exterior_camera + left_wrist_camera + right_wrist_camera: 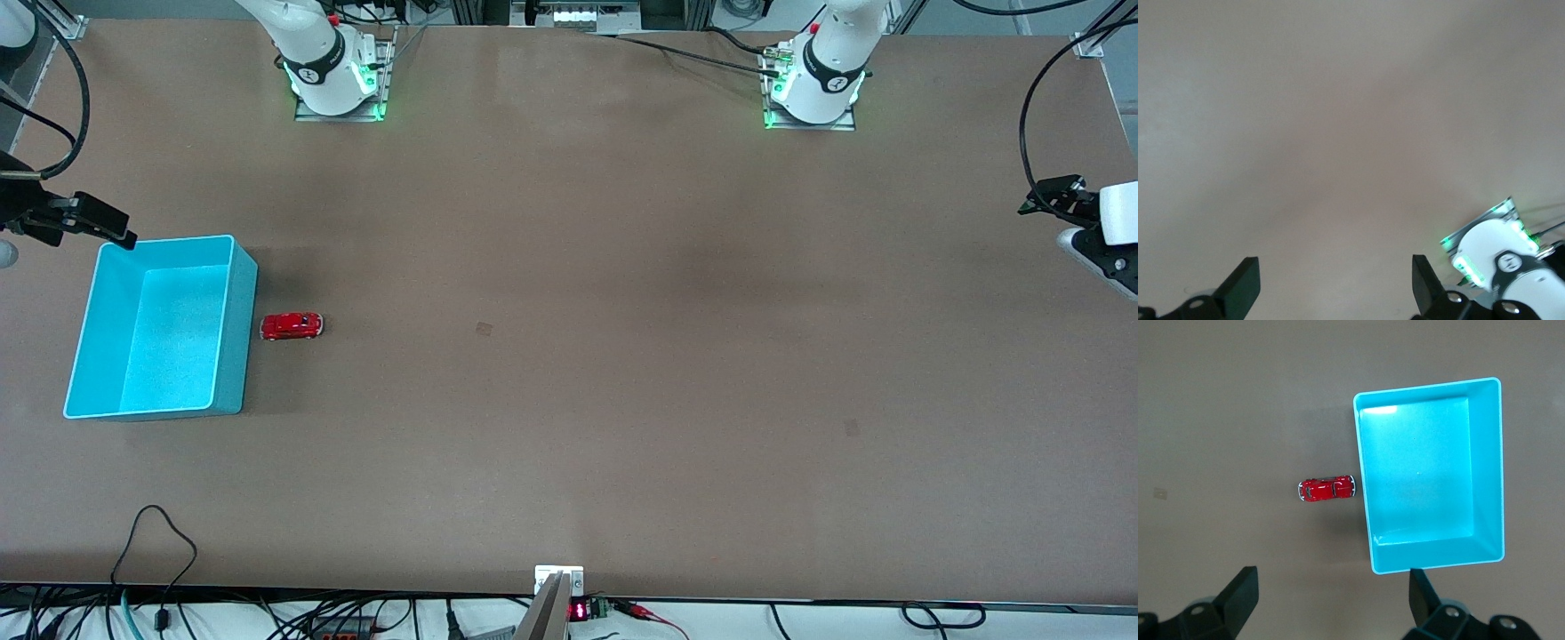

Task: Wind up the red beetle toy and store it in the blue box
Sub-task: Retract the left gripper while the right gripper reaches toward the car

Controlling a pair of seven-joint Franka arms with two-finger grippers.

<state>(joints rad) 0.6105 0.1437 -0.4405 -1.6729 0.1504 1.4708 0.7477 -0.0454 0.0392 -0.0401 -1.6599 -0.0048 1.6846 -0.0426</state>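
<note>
Front cam high, whole table (569,356); both wrist cams look down, high up.

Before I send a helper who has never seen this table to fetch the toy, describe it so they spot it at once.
Start at the blue box, the open bin at the right arm's end of the table. On the tabletop beside its long wall, toward the table's middle, sits the toy car. It is tiny, glossy red and beetle-shaped, the only loose thing near the box.
</note>
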